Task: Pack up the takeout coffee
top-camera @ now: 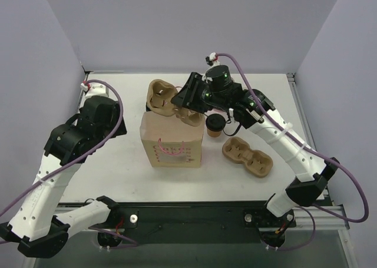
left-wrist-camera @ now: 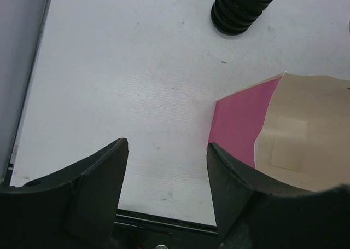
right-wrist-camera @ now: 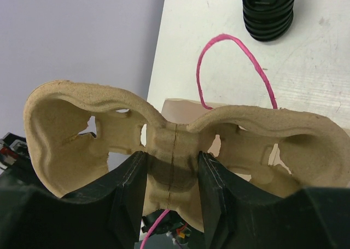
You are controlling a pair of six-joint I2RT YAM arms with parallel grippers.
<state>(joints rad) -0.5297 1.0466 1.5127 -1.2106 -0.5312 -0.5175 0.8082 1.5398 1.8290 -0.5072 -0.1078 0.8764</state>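
The right jaws grip, partway closed, the middle bridge of a moulded pulp cup carrier (right-wrist-camera: pixel 169 142), with the brown paper bag (top-camera: pixel 172 144) just below them. The takeout coffee (top-camera: pixel 215 125) stands upright on the surface (top-camera: pixel 118 162) just beside and below these jaws, near the bag's right side. The left jaws gape wide and empty, the bag's edge just to their right and a stack of black lids (left-wrist-camera: pixel 242 8) well ahead

White left arm (top-camera: pixel 35 203) and white right arm (top-camera: pixel 283 138), both with black joints
Thin purple cables (top-camera: pixel 121 112) run along both; small green lights (top-camera: pixel 222 76) glow; the left gripper (left-wrist-camera: pixel 167 144) is black.
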